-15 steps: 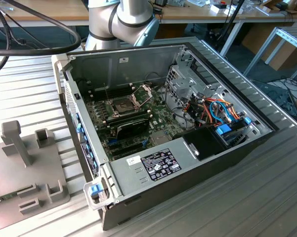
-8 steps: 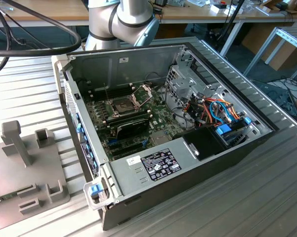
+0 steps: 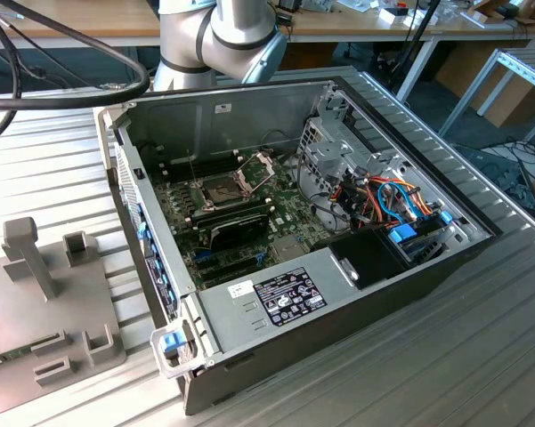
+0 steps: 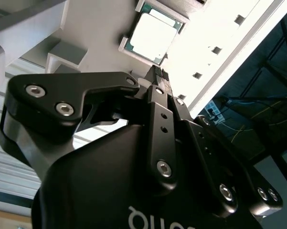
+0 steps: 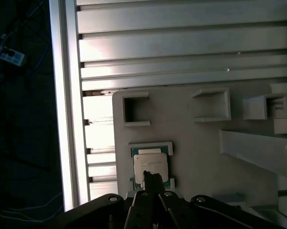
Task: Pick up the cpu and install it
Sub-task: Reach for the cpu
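The cpu (image 5: 150, 164), a small square chip with a pale metal top, lies flat in a shallow framed nest on the grey fixture plate (image 5: 196, 148). In the second wrist view the cpu (image 4: 150, 38) lies just beyond my fingertips. My gripper (image 5: 152, 177) hovers over the chip's near edge, its two black fingers pressed together with nothing between them. The second wrist view shows the gripper (image 4: 158, 74) as a narrow closed point aimed at the chip. In the exterior view the open socket (image 3: 224, 189) sits on the green motherboard (image 3: 285, 213) inside the case.
The open computer case (image 3: 338, 294) stands on a ribbed aluminium table, with cables and a drive cage at the exterior view's right. The grey fixture plate (image 3: 80, 311) with upright posts and pockets lies at the exterior view's left. The arm's base (image 3: 218, 36) rises behind the case.
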`<action>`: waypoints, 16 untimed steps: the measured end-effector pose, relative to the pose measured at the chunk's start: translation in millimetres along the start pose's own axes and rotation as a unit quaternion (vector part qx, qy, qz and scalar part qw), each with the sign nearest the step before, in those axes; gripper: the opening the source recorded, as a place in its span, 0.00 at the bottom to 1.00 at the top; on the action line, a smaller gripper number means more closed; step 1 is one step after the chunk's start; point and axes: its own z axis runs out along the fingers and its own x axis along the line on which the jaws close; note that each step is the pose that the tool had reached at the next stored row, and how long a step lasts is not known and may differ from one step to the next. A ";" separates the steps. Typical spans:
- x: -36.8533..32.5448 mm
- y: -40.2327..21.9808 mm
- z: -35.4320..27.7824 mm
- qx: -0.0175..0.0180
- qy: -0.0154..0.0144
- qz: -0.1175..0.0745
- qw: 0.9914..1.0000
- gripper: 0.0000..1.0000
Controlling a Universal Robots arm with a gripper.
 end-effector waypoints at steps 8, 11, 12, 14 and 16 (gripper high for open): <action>0.0 -0.3 4.9 0.000 0.000 0.000 1.000 0.11; 0.0 -0.9 13.6 0.000 0.000 0.000 1.000 0.11; -0.1 -1.1 16.6 0.000 0.000 0.000 1.000 0.11; -0.1 -1.3 22.0 0.000 0.000 0.000 1.000 0.11; -0.1 -1.3 22.0 0.000 0.000 0.000 1.000 0.11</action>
